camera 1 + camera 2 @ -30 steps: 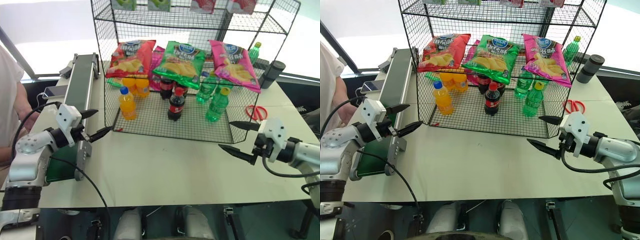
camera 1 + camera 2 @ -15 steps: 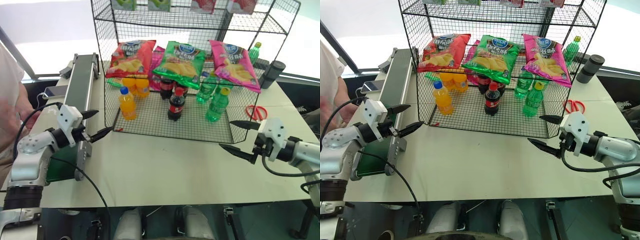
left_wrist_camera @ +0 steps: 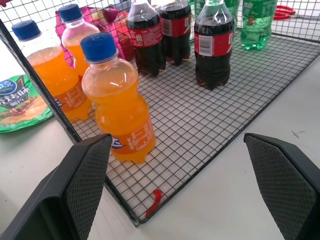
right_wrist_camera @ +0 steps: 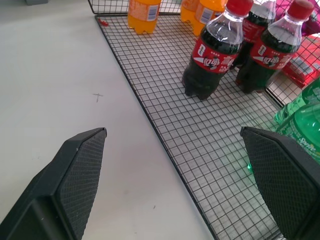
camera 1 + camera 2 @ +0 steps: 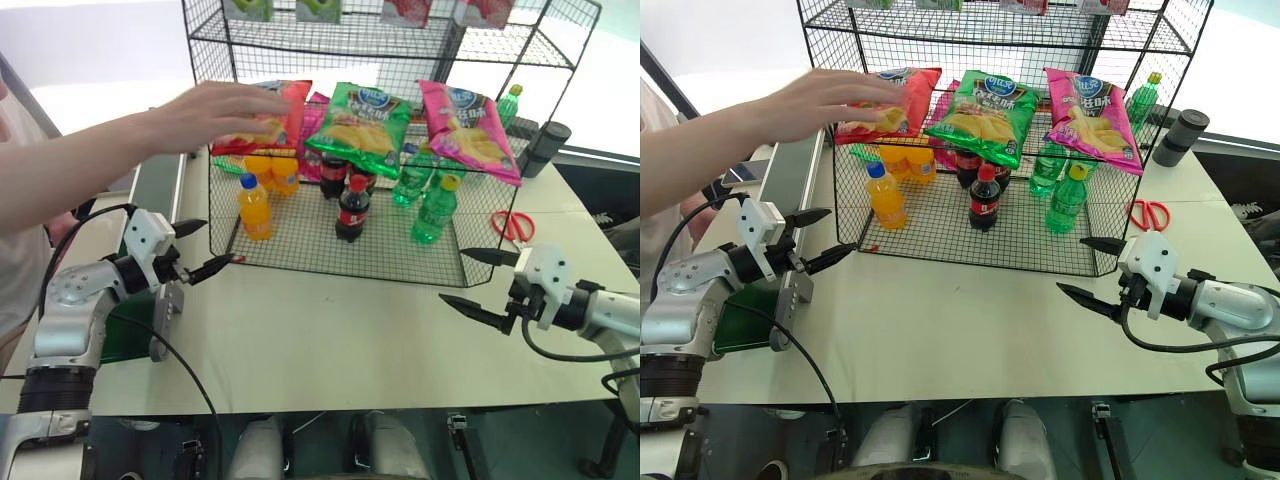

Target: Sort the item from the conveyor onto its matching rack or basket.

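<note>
- Pink chip bag (image 5: 467, 130) lies on rack's mid shelf, right end, well fwd of the right claw (image 5: 480, 282) and slightly to its left; tilted, lower edge hanging over shelf front.
- Green chip bag (image 5: 360, 126) just left of it, red chip bag (image 5: 262, 115) further left, same shelf. Another pink pack partly seen betw. red & green, behind.
- Rack (image 5: 400, 40): black wire mesh, stands on the white surface (image 5: 330, 340). Bottom tier holds orange soda bottles (image 3: 117, 107), cola bottles (image 4: 212, 57), green bottles (image 5: 432, 212).
- A person's hand (image 5: 215, 110) reaches in from the left, over the red bag at rack's left front, above & fwd of the left claw (image 5: 205, 247).
- Left claw: released, fingers spread wide, nothing betw. them; points at rack's front-left corner, tips just short of the mesh, front orange bottle just beyond.
- Right claw: released, fingers wide apart, empty; hovers over the surface near rack's front-right corner, pointing toward it.
- Conveyor (image 5: 155, 185): dark green belt, grey rails, runs along the left side, beside & behind left claw; visible part bare, partly hidden by person's arm.
- Red scissors (image 5: 512, 225) on the surface right of rack, fwd of right claw. Dark cylinder (image 5: 548, 147) further back, right of rack.
</note>
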